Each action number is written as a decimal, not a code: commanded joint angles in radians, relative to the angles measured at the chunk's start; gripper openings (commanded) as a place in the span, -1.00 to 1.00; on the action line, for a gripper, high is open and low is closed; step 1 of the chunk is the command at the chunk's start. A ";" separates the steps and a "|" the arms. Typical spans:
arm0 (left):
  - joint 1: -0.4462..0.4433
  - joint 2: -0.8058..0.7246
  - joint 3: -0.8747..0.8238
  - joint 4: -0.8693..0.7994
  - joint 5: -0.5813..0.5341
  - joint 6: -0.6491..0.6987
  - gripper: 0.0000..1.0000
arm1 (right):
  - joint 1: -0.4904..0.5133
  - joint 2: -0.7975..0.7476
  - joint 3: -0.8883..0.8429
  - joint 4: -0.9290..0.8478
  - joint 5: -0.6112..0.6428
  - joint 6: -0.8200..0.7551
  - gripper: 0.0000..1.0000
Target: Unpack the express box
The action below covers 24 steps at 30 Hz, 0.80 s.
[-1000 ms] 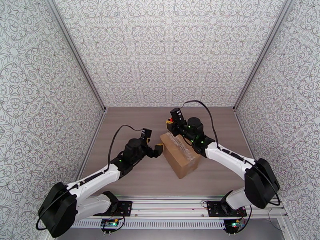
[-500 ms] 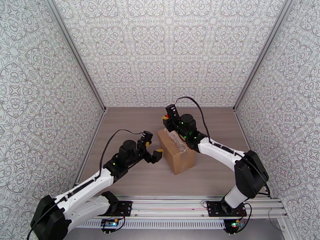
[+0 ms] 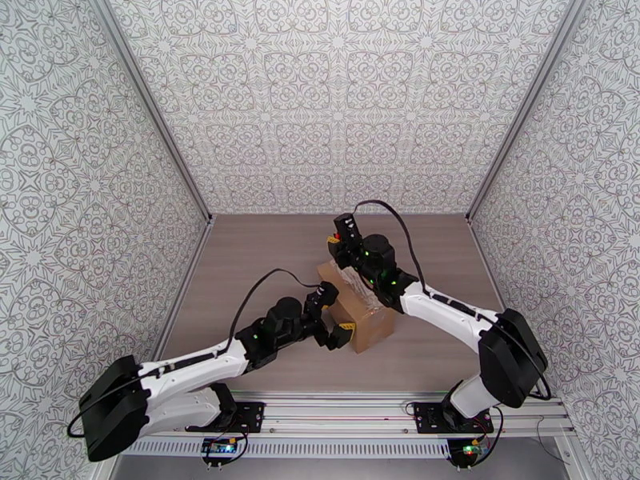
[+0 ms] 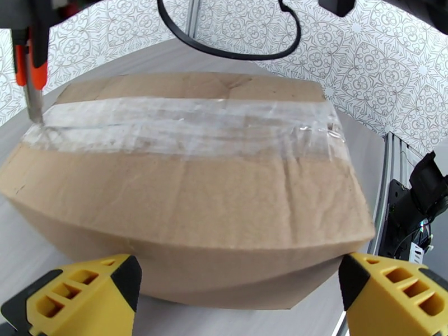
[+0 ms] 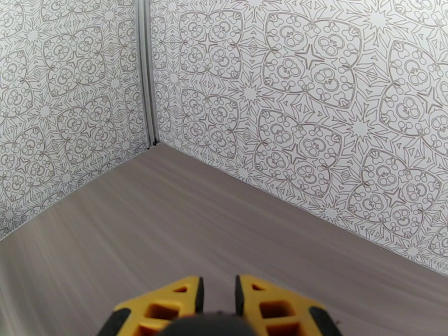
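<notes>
The express box (image 3: pixel 370 328) is a brown carton lying mid-table, with clear tape (image 4: pixel 185 124) along its top seam. My left gripper (image 3: pixel 336 320) stands open at the box's near-left side. In the left wrist view its yellow fingers (image 4: pixel 84 295) sit low in front of the box (image 4: pixel 190 203), one toward each end of that face, not touching it. My right gripper (image 3: pixel 342 248) hovers at the box's far end, shut on a red-and-black utility knife (image 4: pixel 32 65). The blade tip rests at the far end of the tape. In the right wrist view the right gripper (image 5: pixel 218 295) shows its fingers close together around a dark handle.
Patterned walls (image 3: pixel 336 114) enclose the wooden table (image 3: pixel 240 258) on three sides. Bare tabletop lies left of and behind the box. The arms' mounting rail (image 3: pixel 344 414) runs along the near edge. The right arm's black cable (image 4: pixel 224 46) loops above the box.
My left arm swung right and nearer, from the box's left end to its near-left side, still open. The right gripper with the knife shifted slightly left at the far end.
</notes>
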 commanded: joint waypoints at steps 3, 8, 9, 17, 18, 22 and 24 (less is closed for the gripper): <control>-0.051 0.015 -0.003 0.069 -0.030 0.040 0.99 | 0.014 0.003 -0.051 -0.024 0.067 -0.006 -1.00; -0.103 -0.015 -0.035 0.079 -0.128 0.033 0.99 | 0.019 0.008 -0.074 0.050 0.061 -0.010 -1.00; -0.123 -0.014 -0.037 0.081 -0.166 0.039 0.99 | 0.019 0.008 -0.078 0.054 0.060 -0.013 -1.00; -0.256 0.137 -0.034 0.265 -0.422 0.033 0.99 | 0.018 -0.023 -0.139 0.096 0.079 -0.017 -1.00; -0.272 0.166 -0.029 0.295 -0.463 0.034 0.99 | 0.019 -0.029 -0.146 0.101 0.080 -0.020 -1.00; -0.308 0.282 -0.005 0.411 -0.586 0.040 0.99 | 0.019 -0.057 -0.174 0.102 0.079 -0.029 -1.00; -0.322 0.344 0.011 0.478 -0.683 0.049 0.99 | 0.018 -0.069 -0.186 0.098 0.076 -0.027 -1.00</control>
